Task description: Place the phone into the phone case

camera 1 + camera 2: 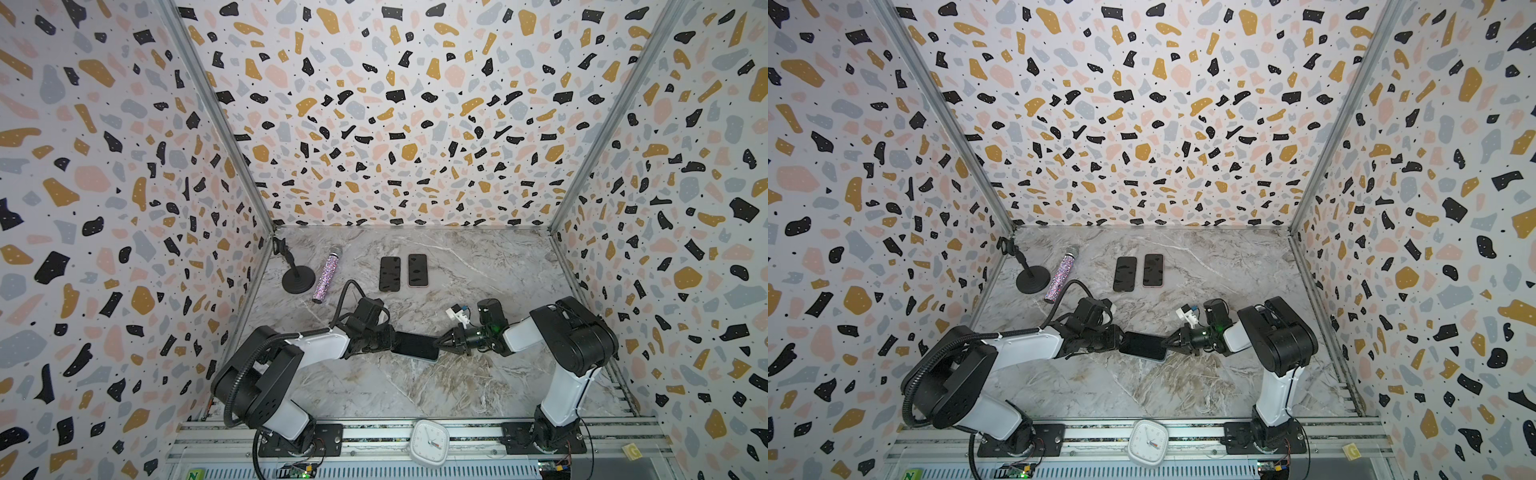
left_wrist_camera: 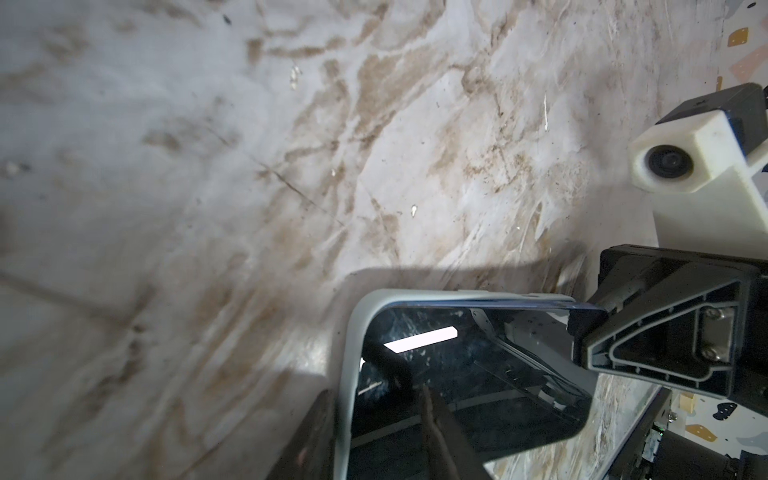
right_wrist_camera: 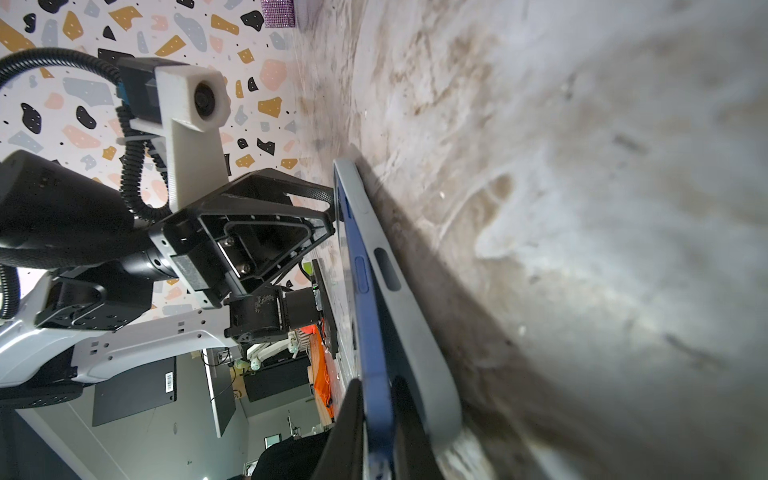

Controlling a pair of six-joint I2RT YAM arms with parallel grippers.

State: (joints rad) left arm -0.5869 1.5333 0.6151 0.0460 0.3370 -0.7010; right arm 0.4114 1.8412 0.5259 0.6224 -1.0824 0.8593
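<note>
A dark-screened phone (image 1: 415, 344) (image 1: 1144, 345) with a blue edge (image 3: 365, 291) hangs low over the marble table between both grippers. It lies partly in a pale grey phone case (image 2: 349, 332) (image 3: 411, 332), whose rim shows beneath it (image 1: 432, 359). My left gripper (image 1: 390, 338) (image 2: 374, 449) clamps one end, with one finger under the case and one on the screen. At the opposite end my right gripper (image 1: 438, 343) (image 3: 378, 424) is shut on the phone. One of its fingers is on the screen and the other is wedged between the phone and the case.
Two more dark phones (image 1: 390, 273) (image 1: 417, 270) lie side by side at the back. A glittery microphone (image 1: 327, 274) and a black stand (image 1: 298, 279) sit at the back left. A white clock (image 1: 429, 442) rests on the front rail. Patterned walls enclose three sides.
</note>
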